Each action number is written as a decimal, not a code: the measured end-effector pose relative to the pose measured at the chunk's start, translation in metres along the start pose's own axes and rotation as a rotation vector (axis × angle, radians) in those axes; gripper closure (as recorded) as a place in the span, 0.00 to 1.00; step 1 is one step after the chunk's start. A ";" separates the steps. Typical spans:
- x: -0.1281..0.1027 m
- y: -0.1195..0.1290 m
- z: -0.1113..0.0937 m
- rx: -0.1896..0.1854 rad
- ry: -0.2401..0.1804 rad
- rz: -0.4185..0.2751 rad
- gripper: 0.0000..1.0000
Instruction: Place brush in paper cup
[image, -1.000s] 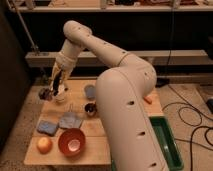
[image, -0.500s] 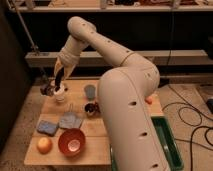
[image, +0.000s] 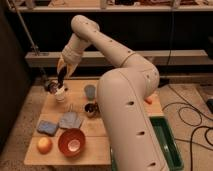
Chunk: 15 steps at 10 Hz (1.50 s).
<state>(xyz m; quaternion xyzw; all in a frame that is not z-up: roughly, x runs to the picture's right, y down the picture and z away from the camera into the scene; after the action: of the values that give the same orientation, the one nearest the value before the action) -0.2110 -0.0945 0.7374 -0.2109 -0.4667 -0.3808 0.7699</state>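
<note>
Single view, looking down on the table (image: 97, 145) from the robot's side. The white arm (image: 125, 100) fills the right half of my view, rises, then bends left over the far left part of the table.

End effector (image: 61, 75): points downward, directly above the paper cup (image: 60, 95) and well above its rim. It is clenched on the brush.

Brush (image: 60, 84): I see it as a dark, slim shape running roughly upright from the end effector down to the cup. Its lower end meets the cup's mouth and its upper end sits at the end effector. I cannot make out how deep it reaches inside.

The cup stands upright near the far left corner of the table. Just left of it sits a dark object (image: 50, 86) that I cannot identify.

Other items noted:
- grey-blue cup (image: 89, 91), right of the paper cup, apart from it
- small dark round container (image: 91, 108), just in front of the grey-blue cup
- two blue-grey cloths (image: 47, 127) (image: 70, 120), side by side, mid left
- orange bowl (image: 71, 141), near front edge
- round orange fruit (image: 44, 145), left of the bowl
- green bin (image: 167, 142), on the floor to the right of the table
</note>
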 end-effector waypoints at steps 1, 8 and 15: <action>0.006 0.003 -0.002 0.004 0.004 0.009 1.00; 0.034 0.013 -0.002 0.021 0.038 0.053 1.00; 0.044 0.009 0.006 0.017 0.041 0.058 1.00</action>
<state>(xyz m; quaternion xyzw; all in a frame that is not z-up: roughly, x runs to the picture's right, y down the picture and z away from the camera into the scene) -0.1956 -0.1022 0.7789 -0.2101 -0.4478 -0.3586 0.7917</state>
